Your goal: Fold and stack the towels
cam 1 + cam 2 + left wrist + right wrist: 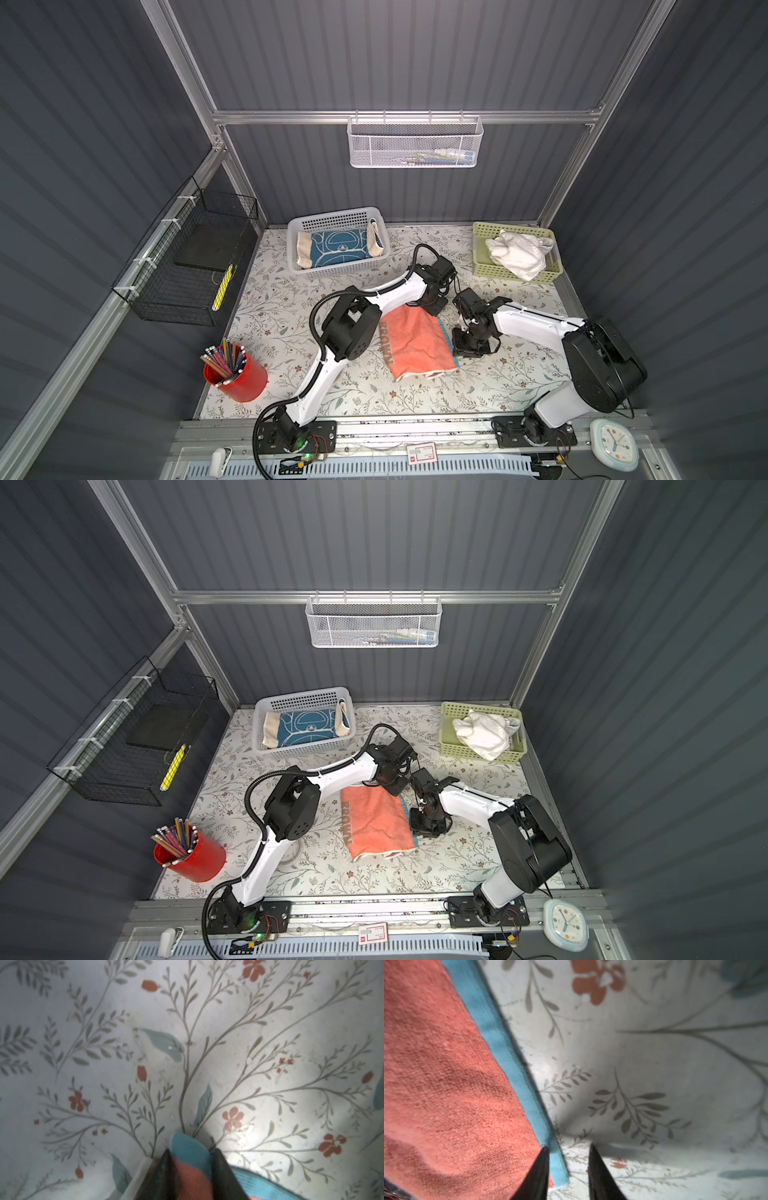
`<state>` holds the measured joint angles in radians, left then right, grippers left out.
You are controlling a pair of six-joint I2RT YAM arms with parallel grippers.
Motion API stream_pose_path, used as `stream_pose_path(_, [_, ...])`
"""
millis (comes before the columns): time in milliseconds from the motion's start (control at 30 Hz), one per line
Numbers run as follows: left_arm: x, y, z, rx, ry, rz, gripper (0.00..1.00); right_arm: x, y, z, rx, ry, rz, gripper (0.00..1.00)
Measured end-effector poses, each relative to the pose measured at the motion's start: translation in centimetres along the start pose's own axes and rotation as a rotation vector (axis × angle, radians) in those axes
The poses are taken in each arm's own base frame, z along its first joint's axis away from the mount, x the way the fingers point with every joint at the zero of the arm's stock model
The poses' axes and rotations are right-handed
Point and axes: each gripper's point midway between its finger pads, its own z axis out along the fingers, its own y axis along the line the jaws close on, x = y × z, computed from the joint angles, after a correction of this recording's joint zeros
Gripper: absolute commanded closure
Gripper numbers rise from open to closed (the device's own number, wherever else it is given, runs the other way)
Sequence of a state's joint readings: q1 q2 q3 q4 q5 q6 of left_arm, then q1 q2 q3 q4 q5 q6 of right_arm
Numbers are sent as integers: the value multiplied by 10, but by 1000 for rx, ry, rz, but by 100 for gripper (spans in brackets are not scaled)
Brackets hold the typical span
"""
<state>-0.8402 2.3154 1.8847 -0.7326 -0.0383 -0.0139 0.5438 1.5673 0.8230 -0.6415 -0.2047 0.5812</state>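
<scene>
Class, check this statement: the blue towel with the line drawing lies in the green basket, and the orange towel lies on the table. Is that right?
No. The blue towel lies in the white basket, not the green basket, which holds the white towel; both top views show it. The orange towel does lie on the table.

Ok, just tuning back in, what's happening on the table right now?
Both arms are working the orange towel, which lies folded in the middle. The left gripper is closing its fingers on its far corner. The right gripper straddles the blue-trimmed side edge, fingers apart. The blue towel lies in the white basket, and a crumpled white towel lies in the green basket.
</scene>
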Motion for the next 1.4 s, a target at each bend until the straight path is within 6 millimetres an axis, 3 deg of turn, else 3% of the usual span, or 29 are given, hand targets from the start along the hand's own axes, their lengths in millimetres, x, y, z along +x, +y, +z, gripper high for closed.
stream_pose_path(167, [34,20,-13,4,43,-96,100,-9,7,0,-3,-17,-36,81])
stream_pose_path(200, [39,25,-16,7,44,-120,100,-11,8,-1,-2,-24,-43,79])
stream_pose_path(367, [50,51,-47,24,-4,-233,100,-31,22,-21,-27,-100,-81,49])
stream_pose_path(600, [43,77,-101,12,-153,-320,100,-38,40,-36,-114,-150,-72,41])
stream_pose_path(767, [43,75,-104,25,-178,-329,100,-41,50,-21,-159,-110,-49,41])
stream_pose_path(900, [62,72,-90,37,-129,-342,100,-47,54,1,-154,-55,-27,48])
stream_pose_path(1000, [69,73,-85,40,-110,-357,100,-56,65,5,-169,-48,-29,56])
stream_pose_path(1133, [72,78,-83,47,-111,-385,100,-51,84,10,-227,-18,-26,77])
stream_pose_path(1267, [76,85,-81,54,-111,-415,100,-48,99,6,-280,-3,-31,98])
stream_pose_path(1400, [73,91,-91,59,-139,-428,100,-60,114,-9,-315,-41,-52,100])
